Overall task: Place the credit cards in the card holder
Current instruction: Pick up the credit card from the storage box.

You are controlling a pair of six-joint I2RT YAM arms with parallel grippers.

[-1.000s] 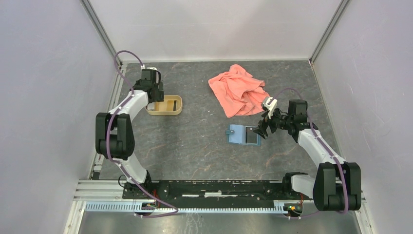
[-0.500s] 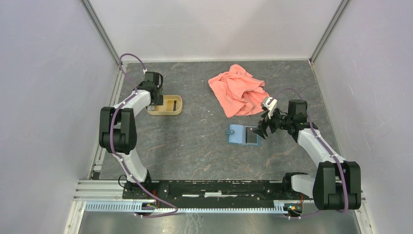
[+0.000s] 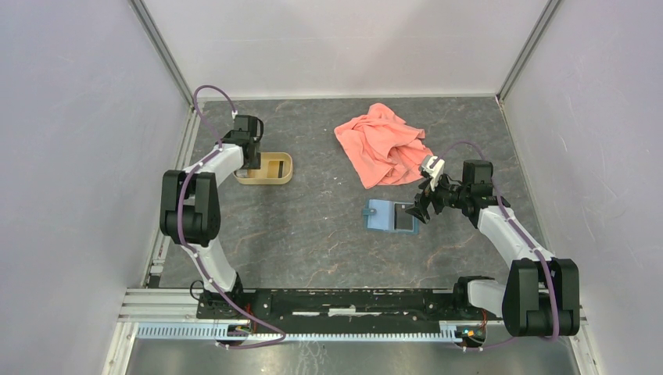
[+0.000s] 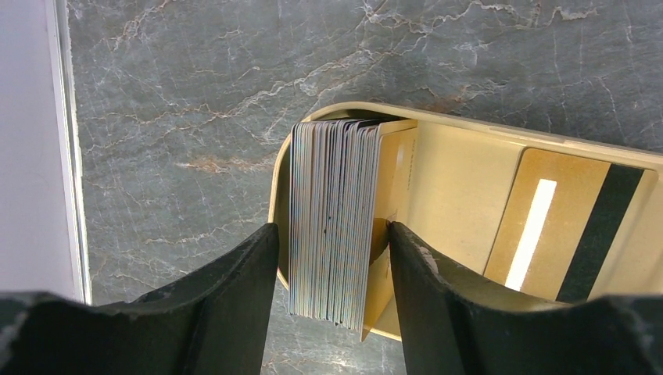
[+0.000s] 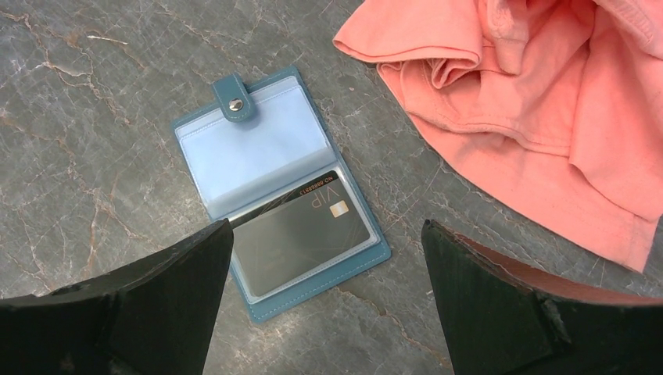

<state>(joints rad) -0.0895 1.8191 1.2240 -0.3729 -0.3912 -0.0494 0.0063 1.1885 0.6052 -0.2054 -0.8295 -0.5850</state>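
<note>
The left claw hangs over the left end of a tan tray at the far left of the grey marbled counter. Seen from the wrist, the left claw stands partly open astride a stack of cards set on edge at that end of the tray. One finger sits just outside the tray rim, a sliver clear of the stack. The other is inside the tray against the outermost tan card, and nothing is clamped. A loose card, gold with a black stripe and a white strip, lies flat at the other end of the tray. Right of centre the holder lies open on the counter, with the right claw hovering at its right end. From that wrist, the right claw is spread wide above the teal holder and grips nothing, its fingers well apart on either side. A dark card marked VIP shows through the clear sleeve of the page on the claw's side. The other pale blue page shows no card, and its tab with a round snap lies flat. A salmon cloth is heaped just beyond the holder toward the far wall, and the cloth lies near the holder without touching it.
</note>
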